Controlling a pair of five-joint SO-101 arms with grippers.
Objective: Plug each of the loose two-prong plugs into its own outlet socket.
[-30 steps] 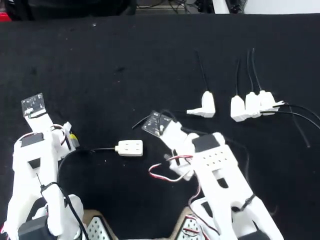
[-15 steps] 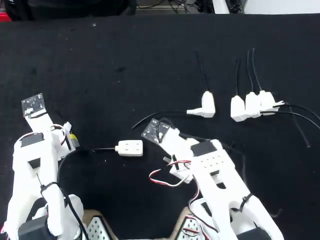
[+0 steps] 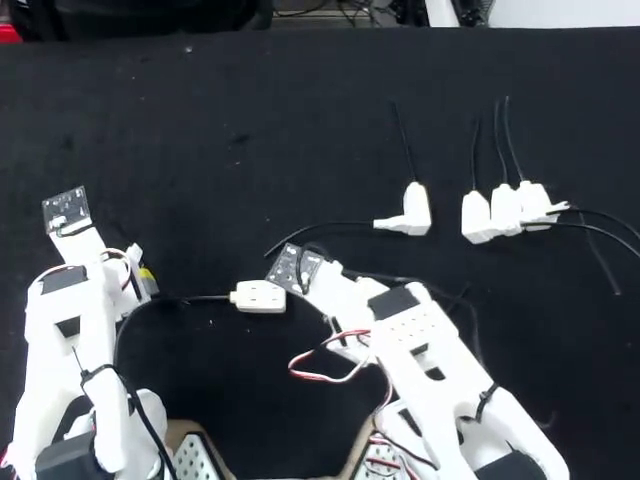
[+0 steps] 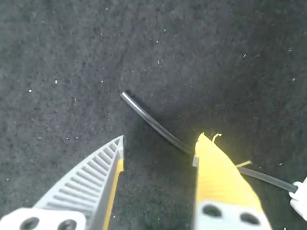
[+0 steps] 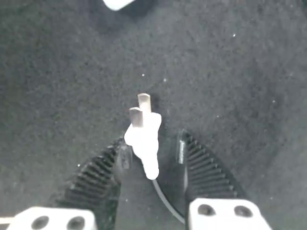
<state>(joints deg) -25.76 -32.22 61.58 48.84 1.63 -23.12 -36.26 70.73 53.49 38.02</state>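
Overhead, the white outlet socket (image 3: pixel 258 296) lies on the black worktop (image 3: pixel 200 130), its black cable (image 4: pixel 153 125) trailing toward the left arm. The right hand (image 5: pixel 152 141) hangs open around a white two-prong plug (image 5: pixel 143 132) at its rear, with the prongs pointing at the socket but apart from it. The left hand (image 4: pixel 158 158) hangs spread over the cable. Three white plugs (image 3: pixel 505 210) sit side by side farther right.

Left end effector (image 4: pixel 160 139) gapes wide; right end effector (image 5: pixel 152 143) sits open around a plug (image 5: pixel 143 132).

White plug (image 5: pixel 143 136) (silver prongs (image 5: pixel 137 116)), white outlet socket (image 3: pixel 259 296), black cord (image 4: pixel 153 122), black speckled table (image 3: pixel 200 130)
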